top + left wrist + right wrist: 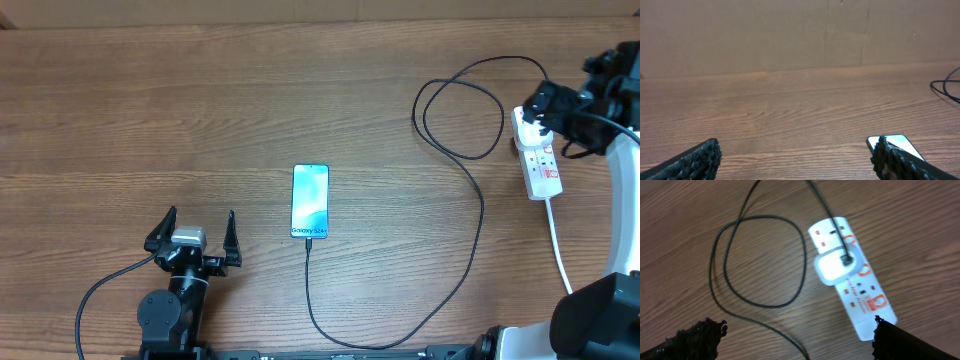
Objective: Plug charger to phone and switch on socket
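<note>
Start from the worktop (150, 100): flat smooth wood, little grip against sliding. Note the left jaws spread and empty, raised, just left of the phone (310, 200) and nearer the robot, and the right jaws likewise spread and empty, well right of the phone, above the socket (540, 165). Follow the charger (480, 210) from the socket in wide loops right of the phone, round to its near edge: thin, limp, springy, so take hold close behind the tip, never mid-cable. Treat the socket as rigid, probably light, apt to skid; press straight down. Handle the phone as slim, slick, glass-faced; steady by its long edges. Aim at a red-marked switch (863, 270). Cannot tell whether the plug tip (309, 242) sits fully home.
</note>
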You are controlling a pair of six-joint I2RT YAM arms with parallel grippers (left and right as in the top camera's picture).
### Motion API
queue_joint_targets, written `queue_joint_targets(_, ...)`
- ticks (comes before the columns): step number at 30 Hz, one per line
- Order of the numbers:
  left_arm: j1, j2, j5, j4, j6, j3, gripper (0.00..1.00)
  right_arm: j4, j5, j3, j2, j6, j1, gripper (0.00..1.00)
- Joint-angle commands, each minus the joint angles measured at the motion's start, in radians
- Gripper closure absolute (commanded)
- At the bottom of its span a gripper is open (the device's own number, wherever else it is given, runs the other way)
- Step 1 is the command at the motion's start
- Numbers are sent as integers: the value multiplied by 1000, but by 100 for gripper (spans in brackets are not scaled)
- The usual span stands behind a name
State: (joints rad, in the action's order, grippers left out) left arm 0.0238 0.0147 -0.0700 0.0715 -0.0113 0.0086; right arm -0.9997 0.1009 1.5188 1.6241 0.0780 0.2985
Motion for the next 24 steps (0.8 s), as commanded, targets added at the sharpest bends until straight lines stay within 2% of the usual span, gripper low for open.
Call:
queue_joint_targets(1,-12,-10,-1,2,-19,-4,1,2,5,25,-32,-4,-36,0)
queue_joint_targets(11,-12,-10,-1,2,-19,-4,0,2,5,24,-34,-4,-128,0)
queue_joint_targets(24,-12,-10,-1,2,-19,-4,0,3,5,-47,-37,-4,-136,0)
